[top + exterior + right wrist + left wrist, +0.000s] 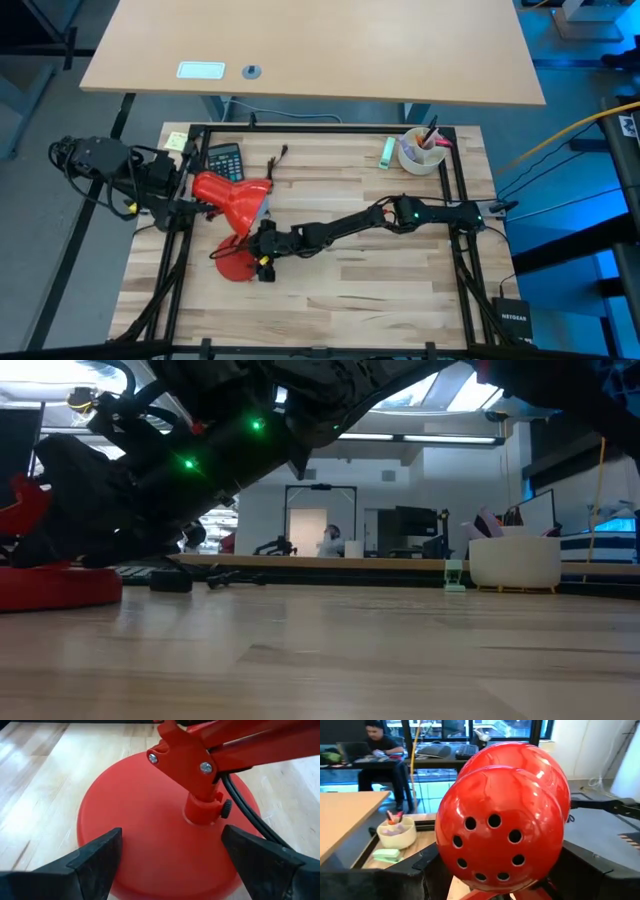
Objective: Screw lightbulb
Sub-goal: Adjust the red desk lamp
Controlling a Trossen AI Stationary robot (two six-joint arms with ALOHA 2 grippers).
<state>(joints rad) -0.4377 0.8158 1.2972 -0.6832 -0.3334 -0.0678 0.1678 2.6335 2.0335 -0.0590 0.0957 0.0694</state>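
Observation:
A red desk lamp stands at the table's left. Its round base (232,264) lies flat on the wood, and its shade (238,196) is tilted above it. The shade's vented back (495,835) fills the left wrist view. My left gripper (196,203) is at the shade's narrow back end, still part open. My right gripper (263,248) is open low over the base (150,820), one finger on either side of the lamp's stem (202,805). The lightbulb is not in view. My left gripper has the shade's rounded back end (445,865) between its two fingers, coming level from the table's left. The shade itself hides any places of contact. The shade is held clear of the table, on the lamp's arm. My right gripper: I cannot tell whether its fingertips (100,855) touch the base.
A black calculator (225,160) and a yellow note (177,140) lie at the far left. A white cup of pens (420,153) and a green object (385,150) stand at the far right. Black frame rails (455,170) border the table. A person sits in the room beyond (380,750).

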